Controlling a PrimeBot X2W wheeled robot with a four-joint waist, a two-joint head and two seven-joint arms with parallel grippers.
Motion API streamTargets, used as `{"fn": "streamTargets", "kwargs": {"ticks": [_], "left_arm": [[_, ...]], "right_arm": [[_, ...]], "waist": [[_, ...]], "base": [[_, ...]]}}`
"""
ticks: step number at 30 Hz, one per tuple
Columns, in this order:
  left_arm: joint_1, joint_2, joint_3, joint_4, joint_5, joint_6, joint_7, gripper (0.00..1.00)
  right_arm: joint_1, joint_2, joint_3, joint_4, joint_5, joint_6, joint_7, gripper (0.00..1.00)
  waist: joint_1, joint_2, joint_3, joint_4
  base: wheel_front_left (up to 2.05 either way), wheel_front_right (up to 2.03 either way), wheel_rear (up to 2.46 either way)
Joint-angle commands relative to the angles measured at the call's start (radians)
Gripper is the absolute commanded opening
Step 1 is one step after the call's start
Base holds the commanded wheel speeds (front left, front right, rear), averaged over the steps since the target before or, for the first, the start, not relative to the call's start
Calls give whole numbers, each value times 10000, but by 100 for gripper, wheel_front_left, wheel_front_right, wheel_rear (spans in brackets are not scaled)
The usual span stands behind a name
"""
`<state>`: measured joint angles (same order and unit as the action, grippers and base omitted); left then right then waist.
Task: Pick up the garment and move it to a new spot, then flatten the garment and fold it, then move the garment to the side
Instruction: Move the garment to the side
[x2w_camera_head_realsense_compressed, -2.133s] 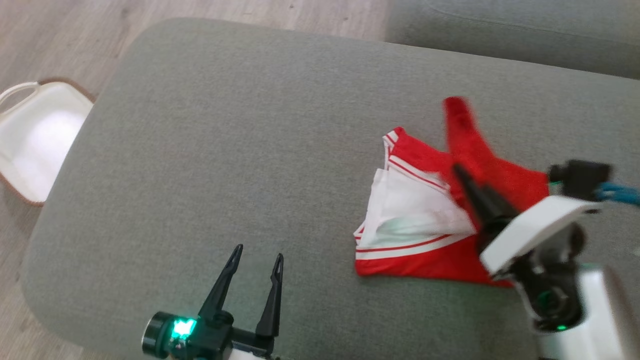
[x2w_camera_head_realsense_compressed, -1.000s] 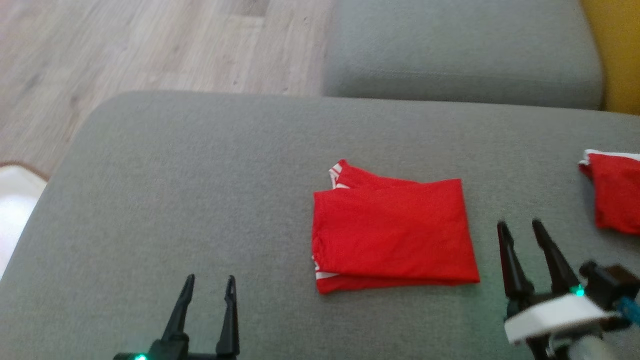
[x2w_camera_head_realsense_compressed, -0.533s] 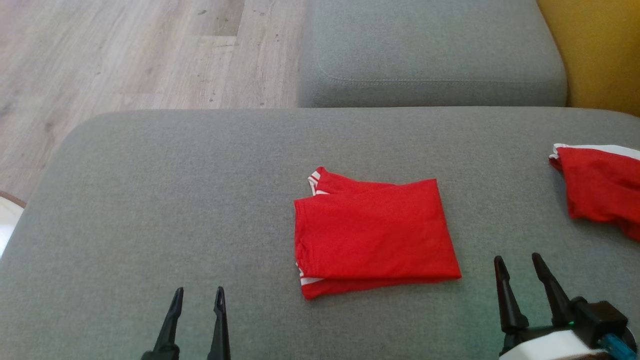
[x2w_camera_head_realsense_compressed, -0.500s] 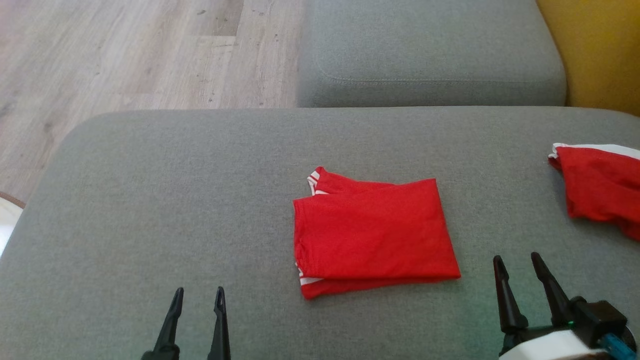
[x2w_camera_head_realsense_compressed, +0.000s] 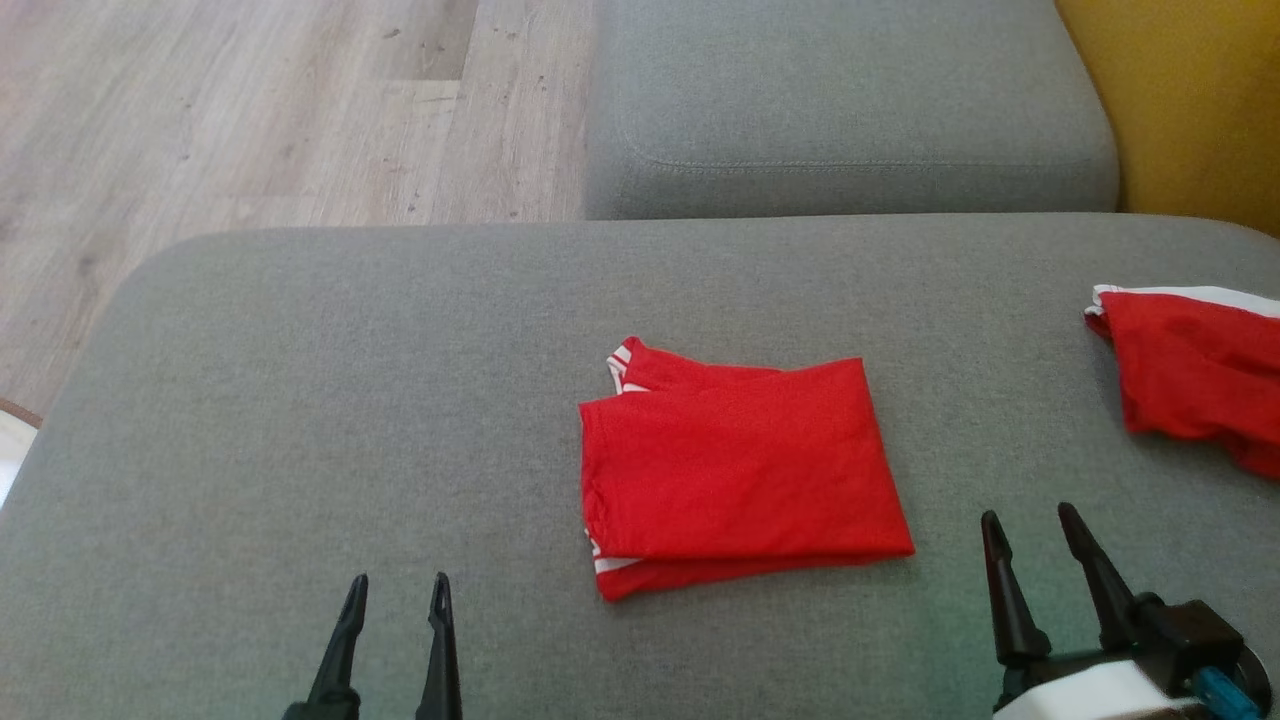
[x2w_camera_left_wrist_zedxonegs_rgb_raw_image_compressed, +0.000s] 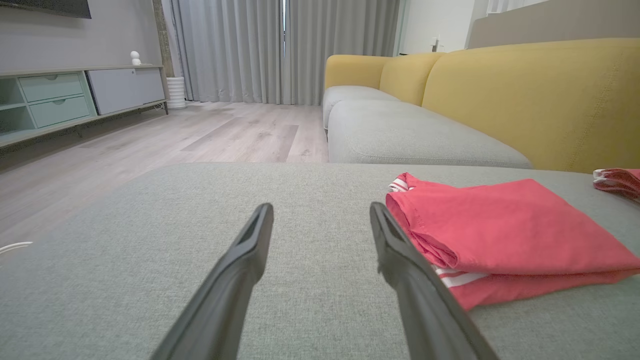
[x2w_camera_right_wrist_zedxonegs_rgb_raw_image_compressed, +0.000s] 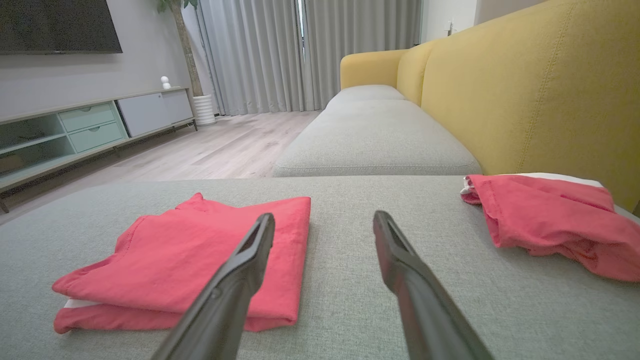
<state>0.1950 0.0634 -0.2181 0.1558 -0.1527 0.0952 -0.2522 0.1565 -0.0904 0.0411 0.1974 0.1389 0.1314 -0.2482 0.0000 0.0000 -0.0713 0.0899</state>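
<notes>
Here, both grippers sit low at the cushion's near edge, jaws spread wide and holding nothing. The left gripper (x2w_camera_head_realsense_compressed: 399, 582) is well left of the garment (x2w_camera_head_realsense_compressed: 740, 470), and the right gripper (x2w_camera_head_realsense_compressed: 1029, 512) is just off its near right corner. Neither touches cloth. The garment lies between them, mid-cushion (x2w_camera_head_realsense_compressed: 300, 400), folded into a neat rectangle with white stripes peeping out at its left edge. Folding looks done, so the arms seem parked clear of it. What remains, I judge, is shifting it aside. A second garment (x2w_camera_head_realsense_compressed: 1190, 370) lies bunched at the far right below the yellow backrest (x2w_camera_head_realsense_compressed: 1190, 100), likely marking that side spot.
</notes>
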Motion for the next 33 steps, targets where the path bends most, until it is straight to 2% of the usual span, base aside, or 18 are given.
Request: {"fn": "streamTargets", "kwargs": {"ticks": [1, 15, 22, 25, 33], "left_arm": [[-266, -103, 432, -266, 91, -26, -95, 100], [-418, -122, 311, -206, 255, -227, -95, 100], [-613, -127, 133, -293, 218, -387, -95, 100], [-685, -129, 37, -389, 153, -418, -95, 100], [-1125, -130, -350, -445, -92, -682, -95, 100]], "right_arm": [[-295, -69, 158, -353, -73, -7, -135, 100], [-333, -21, 44, -85, -46, -7, -135, 100], [-1186, -168, 131, 1050, 256, -7, -135, 100], [-1793, -177, 274, 1830, 775, -7, -78, 100], [-3704, -495, 1014, 3733, 2509, -7, 1532, 100]], "waist": [[0, 0, 13, 7], [0, 0, 249, 250], [0, 0, 720, 542], [0, 0, 940, 635], [0, 0, 1514, 989]], "base": [[0, 0, 0], [0, 0, 0], [0, 0, 0], [0, 0, 0], [0, 0, 0]]}}
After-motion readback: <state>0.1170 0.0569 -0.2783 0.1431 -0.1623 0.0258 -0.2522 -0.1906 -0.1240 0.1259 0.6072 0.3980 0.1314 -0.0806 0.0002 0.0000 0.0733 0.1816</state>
